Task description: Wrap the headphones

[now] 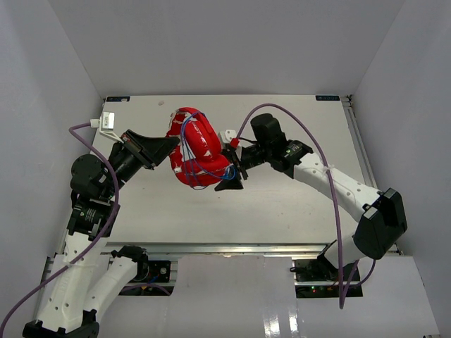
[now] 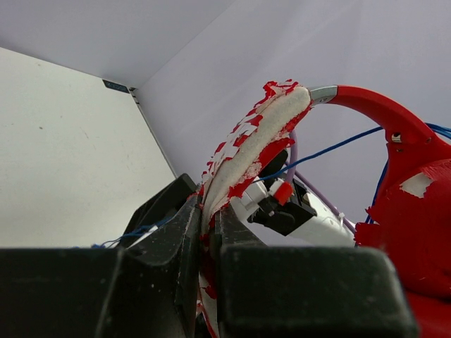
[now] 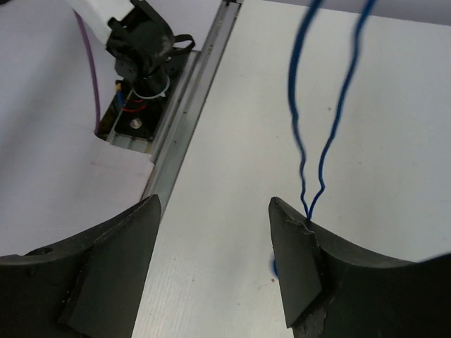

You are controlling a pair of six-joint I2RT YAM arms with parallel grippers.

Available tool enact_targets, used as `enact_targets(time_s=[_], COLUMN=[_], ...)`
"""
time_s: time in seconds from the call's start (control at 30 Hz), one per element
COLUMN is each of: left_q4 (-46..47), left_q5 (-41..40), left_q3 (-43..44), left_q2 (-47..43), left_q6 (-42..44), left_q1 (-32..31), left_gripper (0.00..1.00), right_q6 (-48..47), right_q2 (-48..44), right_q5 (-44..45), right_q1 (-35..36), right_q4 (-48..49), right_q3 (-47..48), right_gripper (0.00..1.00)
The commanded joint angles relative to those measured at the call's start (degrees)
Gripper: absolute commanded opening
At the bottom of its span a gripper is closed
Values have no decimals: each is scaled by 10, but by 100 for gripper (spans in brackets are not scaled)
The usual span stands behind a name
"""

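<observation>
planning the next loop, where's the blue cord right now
In the top view the blue cord loops around the red headphones at centre frame; in the right wrist view two strands run down to one finger of the open right gripper.

We see glossy red headphones point(image 1: 201, 151), their headband padding point(image 2: 248, 156) white where the red skin has flaked into ragged patches, and a thin blue cord point(image 3: 311, 141). Flanking the headphones: black left gripper point(image 2: 209, 224), black right gripper point(image 3: 213, 203), white arms point(image 1: 331, 179), purple cables point(image 1: 337, 211), off-white table point(image 1: 296, 204).
</observation>
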Motion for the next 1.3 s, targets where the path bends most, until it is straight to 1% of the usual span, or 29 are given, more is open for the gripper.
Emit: enact_targets(time_s=[0.0, 0.07, 0.2, 0.27, 0.37, 0.47, 0.53, 0.6, 0.67, 0.83, 1.0, 1.07, 1.1, 1.17, 1.2, 1.27], left_q4=[28, 28, 30, 30, 28, 27, 27, 25, 24, 24, 24, 24, 24, 24, 25, 25], left_q5=[-5, -4, -3, -2, 0, 0, 1, 2, 2, 3, 1, 0, -1, -1, -1, -3], left_q3=[21, 19, 15, 14, 16, 18, 18, 18, 19, 19, 12, 11, 11, 11, 11, 14], left_q2=[-5, -6, -11, -13, -18, -21, -21, -21, -20, -19, -18, -17, -16, -13, -13, -13], left_q6=[-22, -23, -26, -28, -29, -30, -33, -35, -36, -40, -44, -43, -43, -43, -43, -42], left_q1=[-2, -2, -2, -2, -2, -2, -2, -2, -2, -2, -2, -2, -2, -2, -2, -2], left_gripper=[0, 0, 0, 0, 0, 0, 0, 0, 0, 0, 0, 0, 0, 0, 0, 0], right_q6=[15, 22, 18, 17, -8, -7, 24, 81, 122, 141, 155, 153, 157, 173, 181, 192], right_q2=[-17, -19, -33, -43, -52, -60, -59, -56, -53, -49, -25, -17, -10, 3, 8, 11], right_q5=[49, 40, 10, -19, -49, -38, -27, -25, -53, -114, -159, -149, -138, -130, -125, -120], right_q1=[-45, -61, -66, -66, -66, -66, -66, -62, -49, 16, 51, 65, 69, 69, 69, 68], right_q4=[21, 24, 24, 23, -4, -11, 4, 41, 68, 88, 101, 99, 100, 120, 127, 154], right_q3=[9, 3, -15, -28, -29, -24, -23, -31, -39, -37, 5, 21, 28, 28, 27, 19], right_gripper=[70, 70, 69, 69, 69, 69, 72, 79, 85, 93, 94, 94, 92, 81, 65, 29])
